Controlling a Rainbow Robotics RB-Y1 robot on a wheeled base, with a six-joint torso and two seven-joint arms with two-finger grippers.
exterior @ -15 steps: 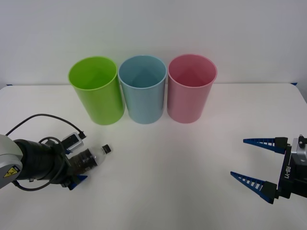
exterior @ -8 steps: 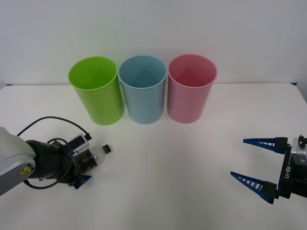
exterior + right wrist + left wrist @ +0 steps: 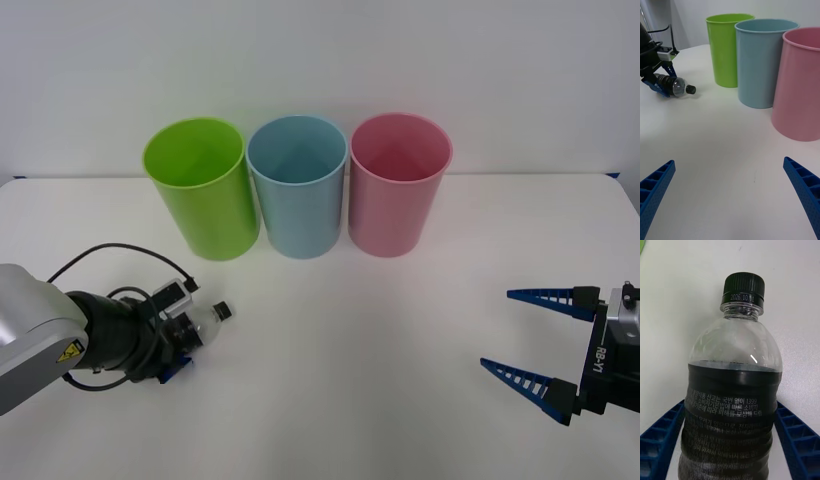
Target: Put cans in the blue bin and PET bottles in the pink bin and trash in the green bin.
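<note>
- Far left, front of the table (image 3: 330, 400): left gripper (image 3: 180, 340) down low, closing around the PET bottle (image 3: 205, 325). Wrist cam has blue ribbed fingers (image 3: 662, 438) on both sides of, not yet pressed on, the dark lower body.
- Bottle lying on its side on the white top, black cap (image 3: 225, 311) aimed away from the gripper, toward the bins. Clear shoulder, dark label w/ small white print. Sits in front of the green bin, well apart from it.
- Back row next, all upright, open tops: green bin (image 3: 200, 190) leftmost, blue bin (image 3: 297, 187) in the middle, pink bin (image 3: 399, 185) on the right. Packed side by side, touching or nearly so; can't tell which.
- Nothing visible inside any bin from the front cam angle.
- Far right, near front edge: right gripper (image 3: 545, 340) parked, fingers spread wide apart, gripping nothing, well apart from the bins.
</note>
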